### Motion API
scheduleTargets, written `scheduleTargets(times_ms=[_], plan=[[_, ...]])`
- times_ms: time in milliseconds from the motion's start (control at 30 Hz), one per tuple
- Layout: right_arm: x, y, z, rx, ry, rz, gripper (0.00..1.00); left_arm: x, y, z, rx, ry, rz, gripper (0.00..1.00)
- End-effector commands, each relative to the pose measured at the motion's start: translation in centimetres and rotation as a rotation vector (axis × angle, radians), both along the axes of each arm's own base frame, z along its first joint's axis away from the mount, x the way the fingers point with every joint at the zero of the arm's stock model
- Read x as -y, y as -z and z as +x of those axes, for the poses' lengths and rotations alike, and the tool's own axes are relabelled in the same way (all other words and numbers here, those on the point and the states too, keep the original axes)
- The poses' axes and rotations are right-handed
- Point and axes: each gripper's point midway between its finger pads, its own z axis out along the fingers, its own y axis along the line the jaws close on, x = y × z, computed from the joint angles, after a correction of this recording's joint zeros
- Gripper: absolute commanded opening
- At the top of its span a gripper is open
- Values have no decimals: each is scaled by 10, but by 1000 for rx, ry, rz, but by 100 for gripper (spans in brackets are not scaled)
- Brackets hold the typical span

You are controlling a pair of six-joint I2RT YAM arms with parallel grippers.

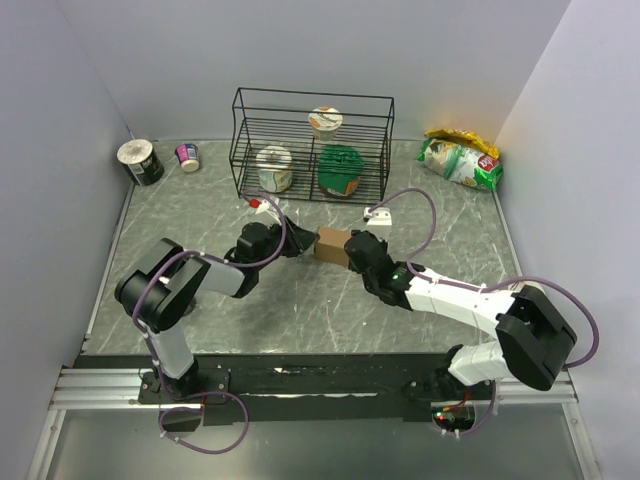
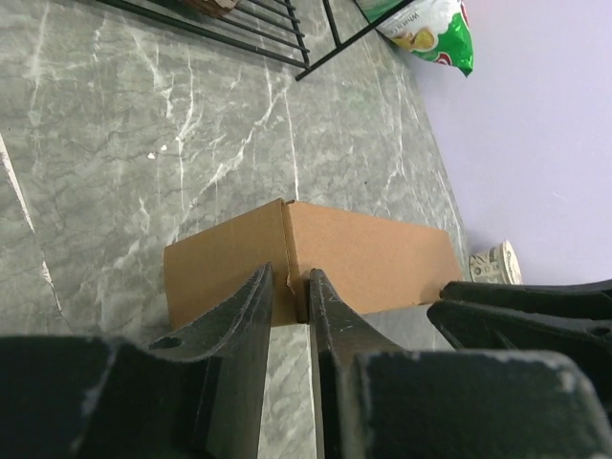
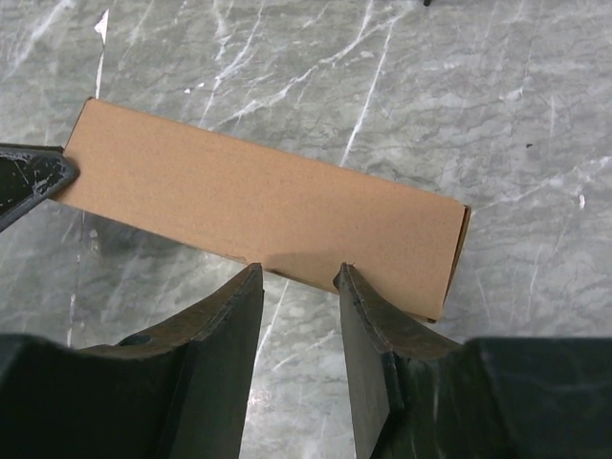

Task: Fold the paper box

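Observation:
The paper box [image 1: 330, 244] is a closed brown oblong box held above the marble tabletop between my two grippers. My left gripper [image 1: 303, 246] is at its left end. In the left wrist view its jaws [image 2: 287, 284] stand only a narrow gap apart, with a corner edge of the box [image 2: 363, 253] pinched between the tips. My right gripper [image 1: 352, 252] is at the box's right part. In the right wrist view it [image 3: 296, 273] is open, and both fingertips touch the long near side of the box [image 3: 258, 201]. The left fingertip [image 3: 33, 182] shows at the box's left end.
A black wire rack [image 1: 312, 145] holding cups and a green item stands behind the box. A chips bag [image 1: 460, 158] lies at the back right. A can [image 1: 140, 160] and a small cup [image 1: 188, 156] are at the back left. Walls close the sides.

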Motion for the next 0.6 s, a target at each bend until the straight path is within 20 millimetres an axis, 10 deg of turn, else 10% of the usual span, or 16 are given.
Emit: scheduleTargets(times_ms=[0,300,567], plan=[[11,8,-14,-52,-15,-44,48,-39,131,-62,-337,13,358,1],[19,-3,-12,-46,-55,50,49,-39,129,-58,-318,21,386,1],[14,-73,-15,11,-179,262,73,-33,114,-47,-274,31,446,1]])
